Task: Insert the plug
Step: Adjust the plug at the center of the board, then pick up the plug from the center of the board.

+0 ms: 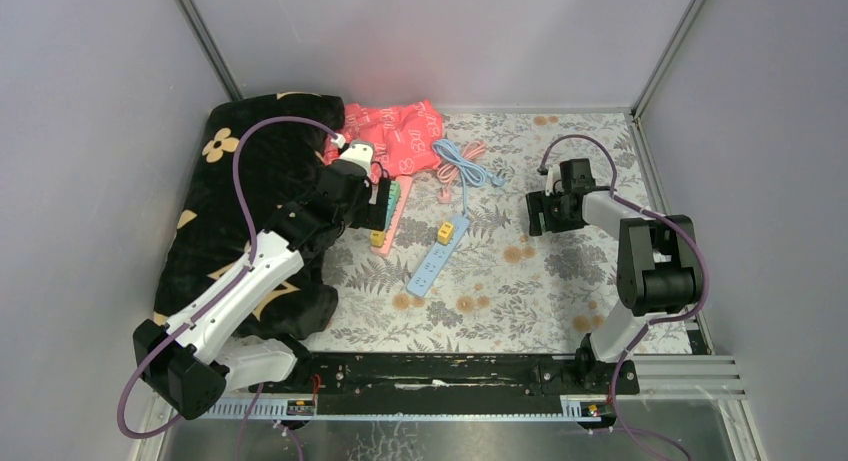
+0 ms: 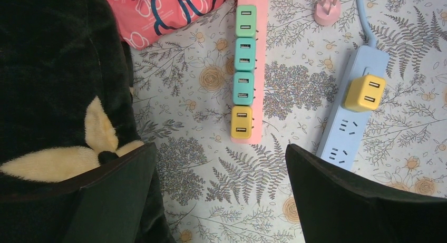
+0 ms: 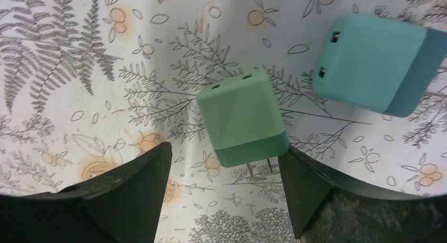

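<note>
A green plug point(image 3: 242, 122) lies on the floral tablecloth, its prongs pointing toward the right wrist camera. My right gripper point(image 3: 224, 190) is open around its near end, and the right finger point(image 3: 311, 190) is close to its corner. A teal plug point(image 3: 374, 64) lies loose beside it. A blue power strip point(image 2: 350, 111) carries one yellow plug point(image 2: 365, 93). A pink power strip point(image 2: 254, 69) holds a green plug, two teal plugs and a yellow one point(image 2: 241, 122). My left gripper point(image 2: 221, 195) is open and empty, hovering just short of the pink strip's end.
A black plush blanket point(image 1: 240, 211) covers the left side, under the left arm. A pink bag point(image 1: 395, 136) and coiled pink and blue cables point(image 1: 462, 166) lie at the back. Grey walls enclose the table. My right gripper point(image 1: 540, 216) is at the right centre.
</note>
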Controlling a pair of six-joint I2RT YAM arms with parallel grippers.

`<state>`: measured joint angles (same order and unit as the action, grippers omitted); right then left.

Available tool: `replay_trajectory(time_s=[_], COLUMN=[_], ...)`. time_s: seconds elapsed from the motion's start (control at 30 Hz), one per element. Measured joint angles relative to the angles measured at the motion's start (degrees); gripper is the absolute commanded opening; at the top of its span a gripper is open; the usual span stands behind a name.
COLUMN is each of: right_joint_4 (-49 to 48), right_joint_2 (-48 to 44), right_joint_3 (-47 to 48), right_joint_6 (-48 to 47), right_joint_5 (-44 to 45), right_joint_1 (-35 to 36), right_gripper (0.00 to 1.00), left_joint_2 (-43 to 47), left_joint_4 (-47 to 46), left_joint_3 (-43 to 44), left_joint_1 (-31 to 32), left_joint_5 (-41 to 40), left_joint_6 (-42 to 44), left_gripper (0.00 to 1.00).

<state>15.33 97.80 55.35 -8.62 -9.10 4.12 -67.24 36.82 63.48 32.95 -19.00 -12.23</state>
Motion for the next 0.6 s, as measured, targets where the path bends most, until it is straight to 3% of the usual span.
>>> replay_trajectory(time_s=[0.4,0.6], right_joint_4=[-4.1,-5.6], right_joint_2=[0.7,1.4], right_joint_3=[-0.7,-0.6], right_joint_6=[-5.5,-7.8], right_joint_5=[3.4,0.8], right_joint_1=[0.0,0.0], right_gripper=[0.78,0.68], left_joint_2=[0.0,0.0], left_joint_4=[0.0,0.0], left_joint_3=[0.0,0.0], left_joint_1=[0.0,0.0], left_joint_5=[0.0,0.2], left_joint_6=[0.0,0.0], left_gripper=[1.00,1.00])
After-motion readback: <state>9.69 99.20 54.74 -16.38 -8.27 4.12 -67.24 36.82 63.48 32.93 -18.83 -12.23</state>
